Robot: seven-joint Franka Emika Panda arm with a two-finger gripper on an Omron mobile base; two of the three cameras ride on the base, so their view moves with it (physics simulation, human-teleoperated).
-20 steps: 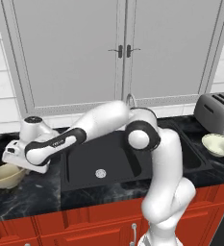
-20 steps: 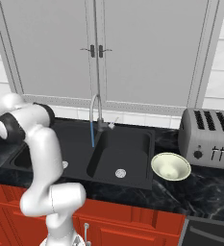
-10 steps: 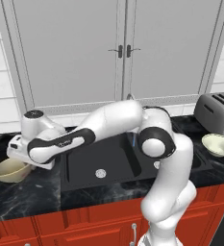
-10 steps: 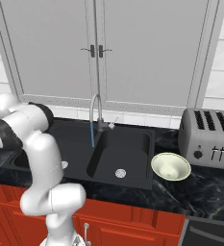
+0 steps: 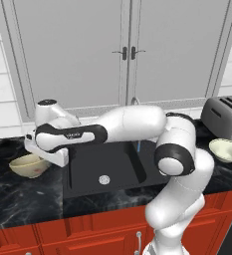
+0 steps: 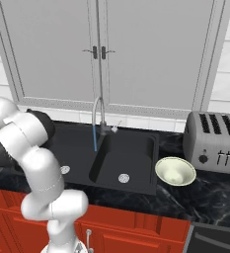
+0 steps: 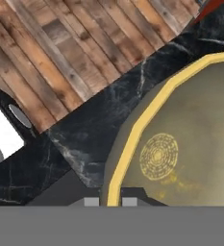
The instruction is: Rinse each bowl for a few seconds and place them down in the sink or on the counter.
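**Now the tan bowl rises off the worktop**

Broadly, the counter (image 5: 18, 199) runs black and veined across the front, with the sink (image 5: 115, 172) set into its middle and a thin stream of water falling from the faucet (image 6: 97, 111) into it. The arm stretches far out to its left, over the worktop beside the basin.

A second ago the tan-gold bowl (image 5: 29, 165) sat lower and further left in the left base view; it now hangs higher and closer to the sink edge, so the lift appears to be under way. The gripper (image 7: 109, 202) has its jaws nearly together, clamped on that bowl's yellow rim, as the hand view shows with the rim running between the two dark tips.

The pale cream bowl (image 6: 174, 171) rests untouched on the counter right of the sink, just beside the toaster (image 6: 212, 141).

By my reading, the first rinse is about to begin: the held bowl needs carrying right, under the stream. A thin rim grip could slip if the bowl tilts.
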